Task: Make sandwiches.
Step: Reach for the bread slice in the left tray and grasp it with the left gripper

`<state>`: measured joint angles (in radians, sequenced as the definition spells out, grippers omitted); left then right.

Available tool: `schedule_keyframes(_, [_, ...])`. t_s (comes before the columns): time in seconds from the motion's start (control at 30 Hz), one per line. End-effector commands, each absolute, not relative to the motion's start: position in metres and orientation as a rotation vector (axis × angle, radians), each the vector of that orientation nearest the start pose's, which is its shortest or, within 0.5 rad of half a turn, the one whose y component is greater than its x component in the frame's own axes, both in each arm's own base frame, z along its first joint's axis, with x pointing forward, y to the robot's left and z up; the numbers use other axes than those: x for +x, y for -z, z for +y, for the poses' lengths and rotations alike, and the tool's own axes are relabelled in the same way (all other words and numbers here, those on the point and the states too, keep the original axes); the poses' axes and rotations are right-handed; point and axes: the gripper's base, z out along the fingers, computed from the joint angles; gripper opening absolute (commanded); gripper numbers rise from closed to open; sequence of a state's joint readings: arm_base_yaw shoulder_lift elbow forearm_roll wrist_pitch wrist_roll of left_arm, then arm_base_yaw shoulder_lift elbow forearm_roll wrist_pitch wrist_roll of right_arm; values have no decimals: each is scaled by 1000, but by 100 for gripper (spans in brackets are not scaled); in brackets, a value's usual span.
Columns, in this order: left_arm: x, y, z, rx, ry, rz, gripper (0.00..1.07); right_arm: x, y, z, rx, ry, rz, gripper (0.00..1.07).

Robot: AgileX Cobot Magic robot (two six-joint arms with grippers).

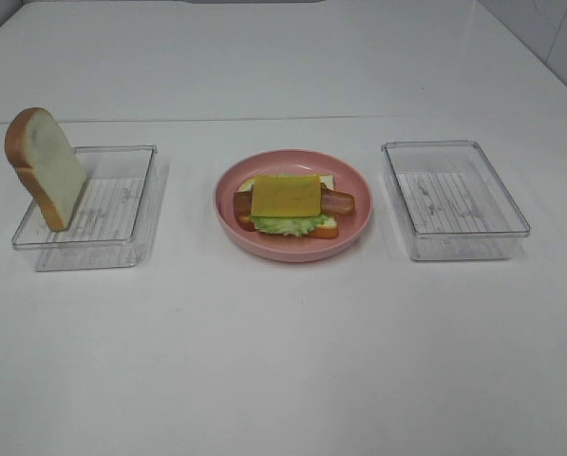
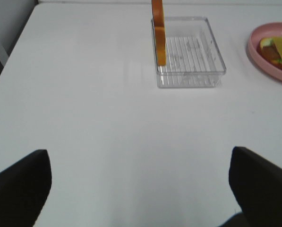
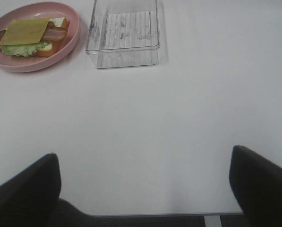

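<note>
An open sandwich (image 1: 288, 204) lies on a pink round plate (image 1: 359, 226) at the table's middle: a bread slice, green lettuce, reddish-brown bacon and a yellow cheese square on top. It also shows in the right wrist view (image 3: 29, 37) and partly in the left wrist view (image 2: 278, 51). A second bread slice (image 1: 46, 166) stands on edge, leaning in the left clear tray (image 1: 122, 223); the left wrist view shows its crust (image 2: 158, 33). Neither gripper shows in the exterior view. My left gripper (image 2: 141, 189) and right gripper (image 3: 145, 189) are open, empty, far from the food.
An empty clear tray (image 1: 454, 199) stands right of the plate, also in the right wrist view (image 3: 124, 33). The left tray shows in the left wrist view (image 2: 190, 54). White table all around.
</note>
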<state>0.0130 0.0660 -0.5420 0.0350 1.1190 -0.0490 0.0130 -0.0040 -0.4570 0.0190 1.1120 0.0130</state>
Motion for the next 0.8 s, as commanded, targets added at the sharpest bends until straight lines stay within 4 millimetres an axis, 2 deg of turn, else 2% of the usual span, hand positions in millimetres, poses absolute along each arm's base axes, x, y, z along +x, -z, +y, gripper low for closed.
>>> schedule_keyframes(0.03, [9, -300, 3, -81, -21, 2276, 95, -7, -261, 2, -9, -38, 2102, 94])
schedule_keyframes(0.07, [9, -300, 3, -81, -21, 2276, 95, -7, -261, 2, -9, -38, 2102, 94])
schedule_keyframes(0.13, [32, -319, 6, -127, -58, 2463, 99, -7, -261, 2, -9, -38, 2102, 94])
schedule_keyframes(0.17, [32, -319, 6, -127, -58, 2463, 99, -7, -261, 2, -9, -38, 2102, 94])
schedule_keyframes(0.23, [89, -340, 7, -139, -65, 2616, 100, -7, -261, 2, -9, -37, 2102, 94])
schedule_keyframes(0.27, [89, -340, 7, -139, -65, 2616, 100, -7, -261, 2, -9, -37, 2102, 94])
schedule_keyframes(0.3, [106, -344, 7, -139, -69, 2652, 100, -7, -261, 2, -9, -38, 2102, 94])
schedule_keyframes(0.33, [106, -344, 7, -139, -69, 2652, 100, -7, -261, 2, -9, -38, 2102, 94])
schedule_keyframes(0.37, [140, -353, 8, -132, -74, 2703, 100, -7, -261, 2, -9, -38, 2102, 94])
schedule_keyframes(0.4, [177, -354, 8, -123, -81, 2768, 100, -7, -261, 2, -9, -38, 2102, 94])
schedule_keyframes(0.43, [177, -354, 8, -123, -81, 2768, 100, -7, -261, 2, -9, -38, 2102, 94])
schedule_keyframes(0.47, [196, -355, 8, -116, -83, 2788, 100, -7, -261, 2, -9, -38, 2102, 94])
schedule_keyframes(0.5, [196, -355, 8, -116, -83, 2788, 100, -7, -261, 2, -9, -38, 2102, 94])
schedule_keyframes(0.57, [261, -359, 9, -111, -86, 2816, 100, -7, -261, 2, -9, -38, 2102, 94])
schedule_keyframes(0.6, [261, -359, 9, -111, -86, 2816, 100, -7, -261, 2, -9, -38, 2102, 94])
schedule_keyframes(0.63, [277, -358, 9, -108, -87, 2821, 100, -7, -261, 2, -9, -38, 2102, 94])
schedule_keyframes(0.67, [305, -354, 9, -107, -82, 2832, 100, -7, -261, 2, -9, -38, 2102, 94])
schedule_keyframes(0.7, [305, -354, 9, -107, -82, 2832, 100, -7, -261, 2, -9, -38, 2102, 94])
schedule_keyframes(0.73, [319, -351, 9, -108, -75, 2837, 100, -7, -261, 2, -9, -38, 2102, 94])
schedule_keyframes(0.77, [319, -351, 9, -108, -75, 2837, 100, -7, -261, 2, -9, -38, 2102, 94])
schedule_keyframes(0.8, [342, -340, 8, -110, -63, 2859, 100, -7, -261, 2, -9, -38, 2102, 94])
